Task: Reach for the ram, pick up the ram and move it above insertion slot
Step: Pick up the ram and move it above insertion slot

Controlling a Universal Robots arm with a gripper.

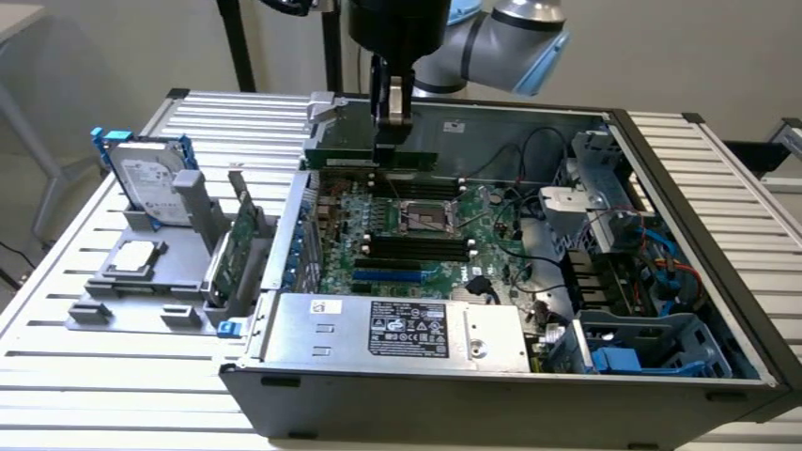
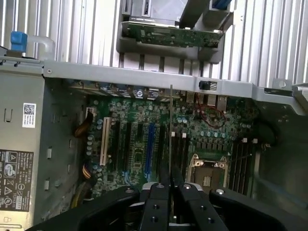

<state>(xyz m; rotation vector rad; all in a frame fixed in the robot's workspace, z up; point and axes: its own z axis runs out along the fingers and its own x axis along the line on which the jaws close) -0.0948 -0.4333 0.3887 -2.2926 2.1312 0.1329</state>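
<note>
Above motherboard (image 2: 144, 139), ram (image 1: 371, 156) in fingers (image 2: 159, 192)

The arm (image 1: 501, 38) points down, its tool (image 1: 391, 117) clamped shut.

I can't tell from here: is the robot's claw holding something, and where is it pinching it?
Yes, the gripper pinches the ram by its top edge, above the open computer case.

The ram (image 1: 371, 154) was green, the gripper (image 1: 391, 120) black, above the green motherboard (image 1: 401, 230) with black slots.
</note>
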